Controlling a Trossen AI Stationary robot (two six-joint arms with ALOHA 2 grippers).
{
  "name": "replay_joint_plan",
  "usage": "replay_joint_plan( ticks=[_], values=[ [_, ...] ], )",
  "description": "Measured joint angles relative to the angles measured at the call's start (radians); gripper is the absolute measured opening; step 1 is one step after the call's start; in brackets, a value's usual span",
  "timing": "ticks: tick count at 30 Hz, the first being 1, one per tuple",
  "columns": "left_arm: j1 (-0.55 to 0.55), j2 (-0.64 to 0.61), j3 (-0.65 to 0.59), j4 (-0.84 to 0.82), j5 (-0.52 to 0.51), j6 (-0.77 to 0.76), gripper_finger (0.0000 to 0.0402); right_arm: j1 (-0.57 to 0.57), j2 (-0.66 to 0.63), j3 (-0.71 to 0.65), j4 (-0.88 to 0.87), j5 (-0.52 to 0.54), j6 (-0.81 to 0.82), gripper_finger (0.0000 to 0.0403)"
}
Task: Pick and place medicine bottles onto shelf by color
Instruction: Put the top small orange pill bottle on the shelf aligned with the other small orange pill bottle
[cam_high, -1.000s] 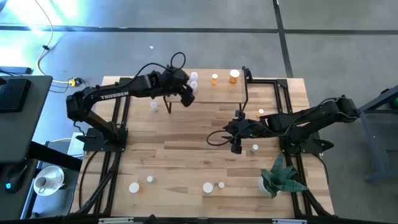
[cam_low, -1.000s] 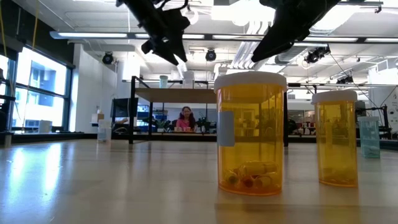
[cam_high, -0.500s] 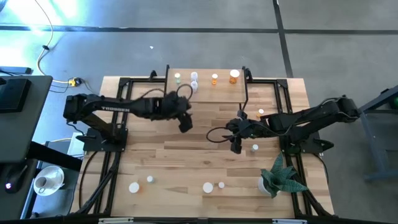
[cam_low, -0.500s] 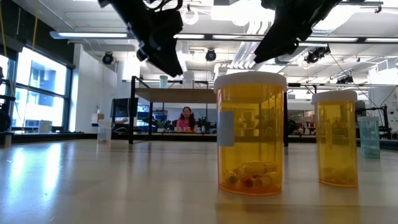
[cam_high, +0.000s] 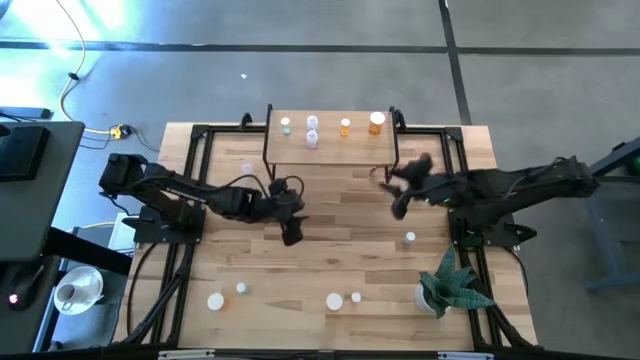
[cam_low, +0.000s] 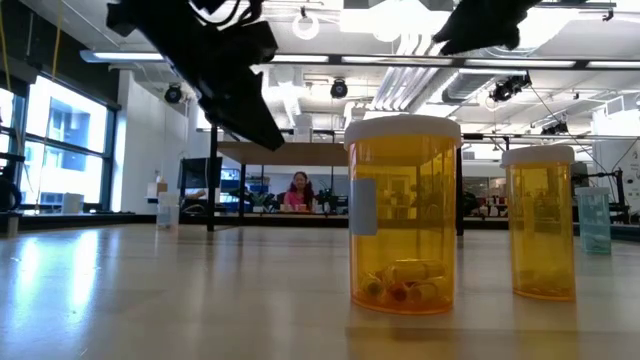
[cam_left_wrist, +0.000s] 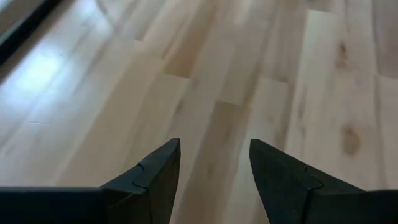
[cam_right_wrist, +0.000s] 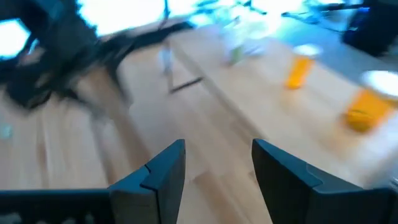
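Sorting continues: small light-wood shelf on black legs (cam_high: 330, 138) at the table's far edge carries five white-capped medicine bottles (cam_high: 345, 126), pale at one end, orange at the other. Left gripper (cam_high: 291, 232), mid-table, jaws spread, empty. Right gripper (cam_high: 398, 207), near shelf, spread, empty. I'd descend squarely over each loose bottle's cap.

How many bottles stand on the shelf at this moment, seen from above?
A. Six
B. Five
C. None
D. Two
B: the high view shows five bottles on the shelf: a pale green bottle, two whitish bottles, a small orange bottle and a larger orange bottle.
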Motion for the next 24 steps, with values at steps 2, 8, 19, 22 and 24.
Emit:
replay_joint_plan(
  ticks=[2, 8, 19, 22, 24],
  values=[
    [-0.021, 0.0, -0.012, 0.013, 0.003, -0.007, 0.0181, -0.019, -0.059, 0.0, -0.03, 0.038, 0.037, 0.0177],
    [-0.07, 0.0, -0.047, 0.107, 0.013, -0.009, 0.0182, -0.121, -0.203, 0.0, -0.219, 0.071, 0.229, 0.0177],
    [-0.077, 0.0, -0.047, 0.11, 0.041, -0.01, 0.0182, -0.362, -0.21, 0.0, -0.61, 0.005, 0.464, 0.0177],
    [-0.077, 0.0, -0.047, 0.11, 0.041, -0.01, 0.0182, -0.405, -0.179, 0.0, -0.62, -0.057, 0.462, 0.0177],
    [-0.077, 0.0, -0.047, 0.11, 0.041, -0.01, 0.0182, -0.428, -0.152, 0.0, -0.629, -0.088, 0.448, 0.0177]
  ],
)
